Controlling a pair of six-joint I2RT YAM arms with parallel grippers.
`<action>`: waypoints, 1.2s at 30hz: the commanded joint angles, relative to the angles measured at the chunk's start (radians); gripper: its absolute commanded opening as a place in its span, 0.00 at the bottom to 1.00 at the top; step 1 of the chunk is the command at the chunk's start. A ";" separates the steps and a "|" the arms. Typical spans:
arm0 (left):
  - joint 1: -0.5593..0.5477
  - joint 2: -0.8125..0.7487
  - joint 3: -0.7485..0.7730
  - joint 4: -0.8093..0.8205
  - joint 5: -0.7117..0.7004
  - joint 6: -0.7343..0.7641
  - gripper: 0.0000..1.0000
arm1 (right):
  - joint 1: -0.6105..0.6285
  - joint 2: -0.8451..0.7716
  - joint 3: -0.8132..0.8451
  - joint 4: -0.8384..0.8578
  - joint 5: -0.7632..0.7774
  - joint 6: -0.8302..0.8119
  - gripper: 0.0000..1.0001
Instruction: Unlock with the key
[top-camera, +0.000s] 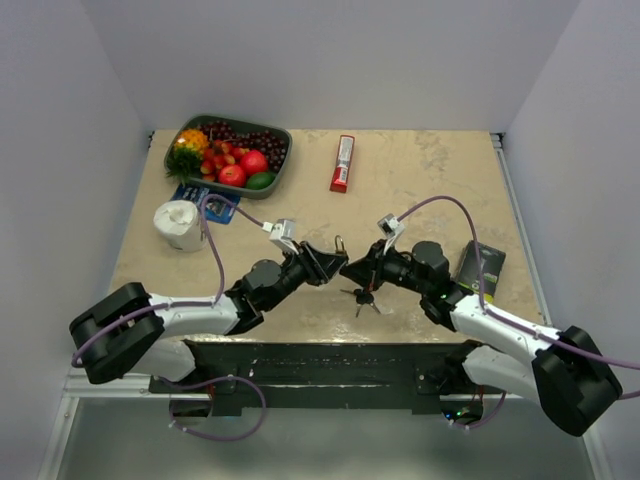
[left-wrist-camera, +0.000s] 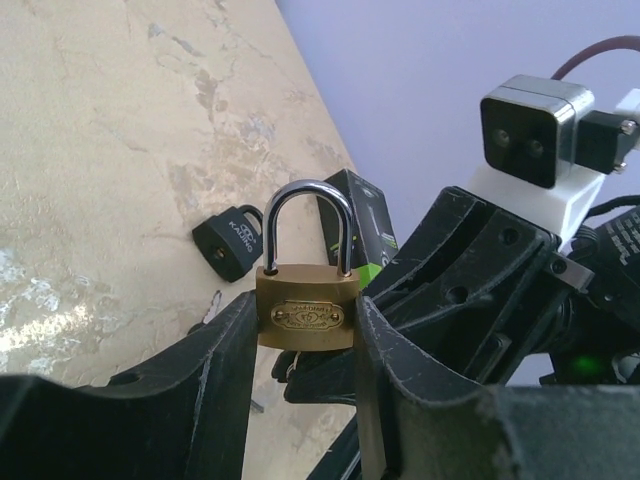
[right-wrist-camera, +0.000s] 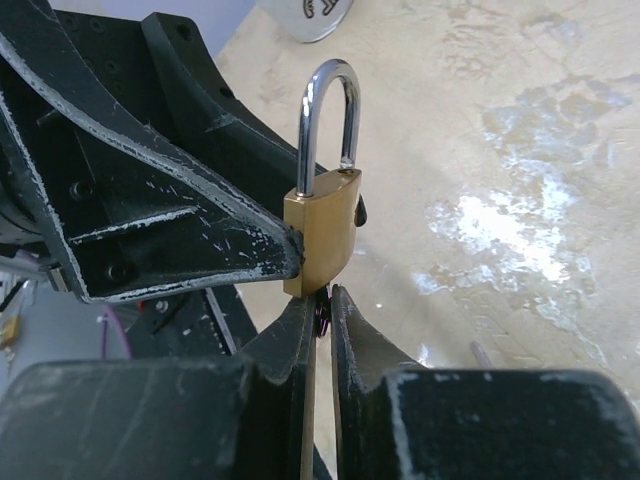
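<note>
- The pale marbled bench (top-camera: 420, 180) sits between plain white walls; my two arms meet above its near middle.
- I count two padlocks, one brass padlock (left-wrist-camera: 305, 315) and one black padlock (left-wrist-camera: 232, 240), and several keys.
- My left claw (top-camera: 322, 262) is clamped on the brass padlock's body, shackle upward, held off the bench.
- My right claw (right-wrist-camera: 320, 315) is pinched on a thin part of the key right under the brass padlock's base. The other keys lie on the bench toward the near edge.
- Only my left wrist view shows the black padlock, lying on the bench near a dark box (left-wrist-camera: 365, 225).
- Only the top view shows the fruit tray (top-camera: 287, 152) at the far left corner, the red box (top-camera: 343, 163) by the far edge and the white roll (top-camera: 180, 225) by the left edge.
</note>
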 joint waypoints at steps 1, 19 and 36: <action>0.020 0.041 0.063 -0.150 0.039 -0.007 0.00 | -0.020 -0.057 0.072 0.020 0.111 -0.074 0.10; 0.266 -0.004 0.172 -0.320 0.357 0.126 0.00 | -0.023 -0.169 0.163 -0.197 0.105 -0.128 0.71; 0.472 -0.070 0.313 -0.461 1.310 0.401 0.00 | -0.034 0.001 0.484 -0.310 -0.096 -0.311 0.72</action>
